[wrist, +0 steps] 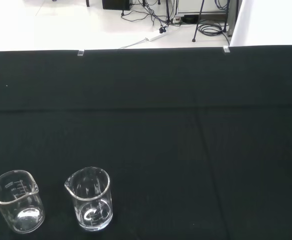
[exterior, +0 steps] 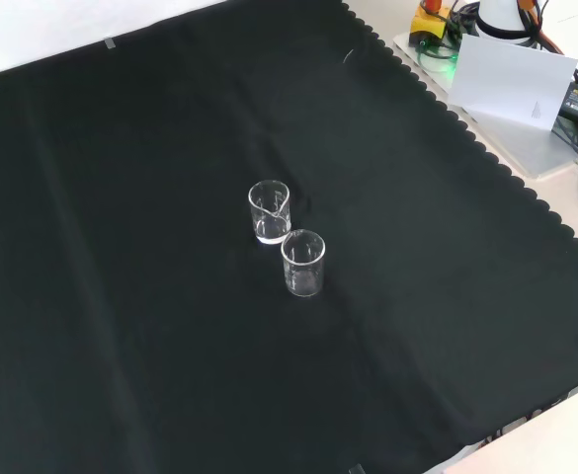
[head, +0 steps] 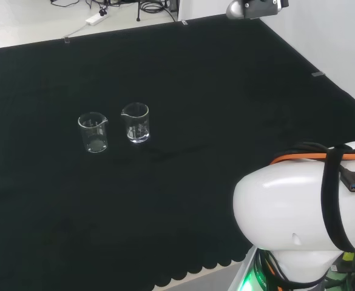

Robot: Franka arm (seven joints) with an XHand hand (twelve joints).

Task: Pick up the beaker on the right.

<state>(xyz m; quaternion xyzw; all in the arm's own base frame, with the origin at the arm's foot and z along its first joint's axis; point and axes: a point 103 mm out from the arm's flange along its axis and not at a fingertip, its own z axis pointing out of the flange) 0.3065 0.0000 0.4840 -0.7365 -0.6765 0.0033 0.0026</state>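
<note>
We see two clear glass beakers standing upright just beside each other on the black-clothed surface. In the head view, the right beaker sits slightly farther back than the left beaker; the left appears empty, the right holds a little clear liquid. The arm's white link sits well apart from them at that view's right. We cannot tell the hand's state.

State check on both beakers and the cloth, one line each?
Left beaker in head view: upright on the cloth, looks empty, untouched.
Right beaker in head view: upright, holds a little clear liquid, untouched, standing close beside the other with a small gap, not yet picked up.
Black cloth: spread flat over the bench, faint creases.
</note>
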